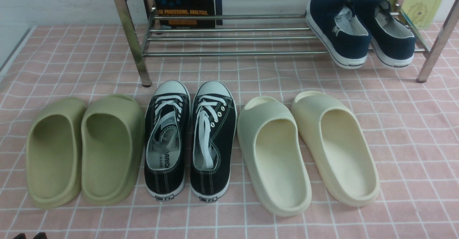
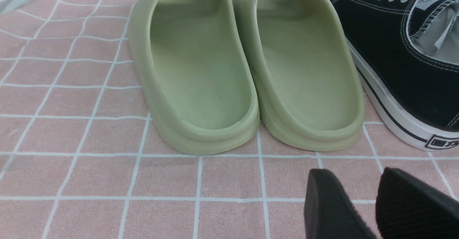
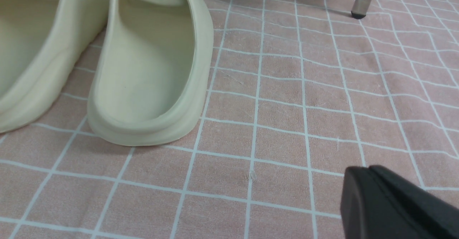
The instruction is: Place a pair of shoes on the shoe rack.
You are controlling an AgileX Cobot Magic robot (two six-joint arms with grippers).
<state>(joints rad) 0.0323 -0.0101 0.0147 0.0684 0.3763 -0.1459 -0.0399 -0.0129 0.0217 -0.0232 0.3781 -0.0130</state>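
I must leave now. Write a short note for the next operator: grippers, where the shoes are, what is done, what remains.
Left gripper: open, empty, low over the cloth near the green slides.
Right gripper: shut, empty, over bare cloth beside the cream slides.
Navy shoes: both on the rack, right end of the lower shelf, heels hanging over the front bar.
Done: the pair is on the rack.
Left: perhaps push the shoes further in; nothing else that I can see.
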